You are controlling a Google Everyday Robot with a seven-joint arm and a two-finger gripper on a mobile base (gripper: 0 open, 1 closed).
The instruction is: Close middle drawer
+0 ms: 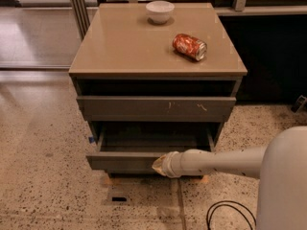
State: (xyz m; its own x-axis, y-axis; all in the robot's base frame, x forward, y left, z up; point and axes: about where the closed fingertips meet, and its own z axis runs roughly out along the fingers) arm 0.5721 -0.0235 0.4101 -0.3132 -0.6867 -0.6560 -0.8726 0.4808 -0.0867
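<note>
The middle drawer (122,161) is a wide grey-brown drawer with a plain front, pulled partly out of the cabinet (158,75), its dark tray showing behind the front. My gripper (158,164) reaches in from the right on a white arm and presses against the right half of the drawer front. Above it sits a similar drawer front with small white scratch marks (156,108), pushed in.
A white bowl (159,11) and a red can lying on its side (190,46) rest on the cabinet top. A black cable (225,214) lies on the speckled floor at the lower right. A dark wall panel stands right of the cabinet.
</note>
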